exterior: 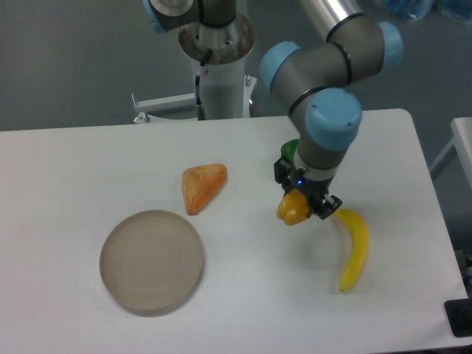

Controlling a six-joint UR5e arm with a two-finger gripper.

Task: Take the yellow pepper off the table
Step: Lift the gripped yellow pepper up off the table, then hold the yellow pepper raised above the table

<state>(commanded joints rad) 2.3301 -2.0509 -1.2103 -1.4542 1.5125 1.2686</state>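
Observation:
The yellow pepper [291,209] is a small lumpy yellow-orange fruit over the right-centre of the white table [88,169]. My gripper [304,202] points down over it with its dark fingers on either side of the pepper's top, shut on it. The pepper hangs well above the table. Part of the pepper's right side is hidden by the fingers.
A long curved yellow banana [355,249] lies just right of the pepper. A pale orange triangular wedge [201,187] lies to the left. A round grey-brown plate [152,260] sits at the front left. A green object [290,148] shows behind the wrist.

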